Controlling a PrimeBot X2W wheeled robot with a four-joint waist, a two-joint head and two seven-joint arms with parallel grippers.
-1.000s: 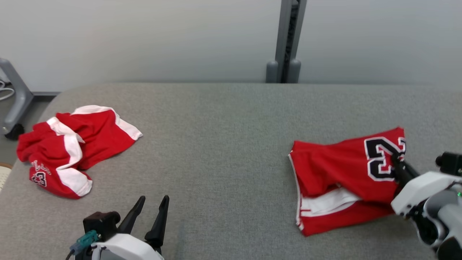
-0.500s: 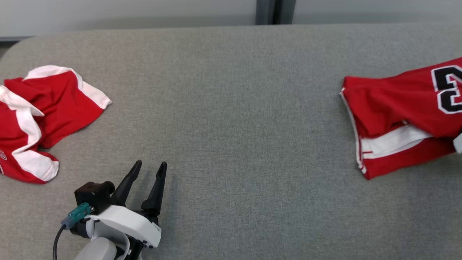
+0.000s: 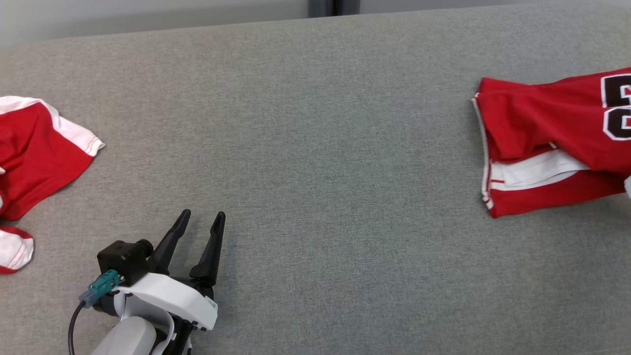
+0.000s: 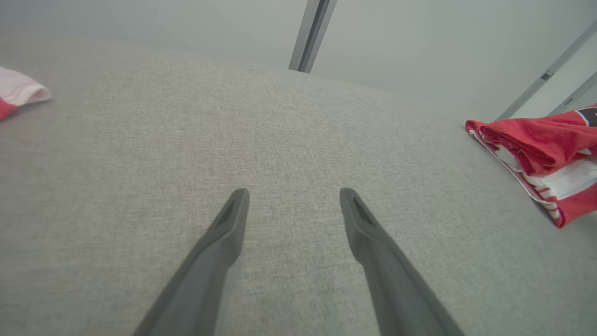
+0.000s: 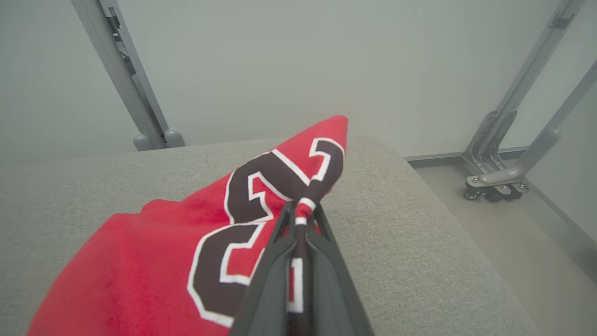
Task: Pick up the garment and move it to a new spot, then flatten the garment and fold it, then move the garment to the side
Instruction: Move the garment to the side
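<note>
The right gripper [image 5: 303, 208] has its jaws pressed together on a fold of the red garment [image 5: 154, 252], which spreads down from the pinch onto the grey padded surface [image 5: 419, 224] left of the fingers, while the left gripper [image 3: 202, 214] holds its jaws wide apart with nothing between them.

Grey fabric surface [image 3: 315, 148], pale wall [image 5: 326, 56], metal post [image 5: 124, 70].

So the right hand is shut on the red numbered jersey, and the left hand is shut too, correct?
No: the left hand is open, fingers apart over the grey fabric surface, as the left wrist view shows. The right hand does grip the red numbered jersey.
</note>
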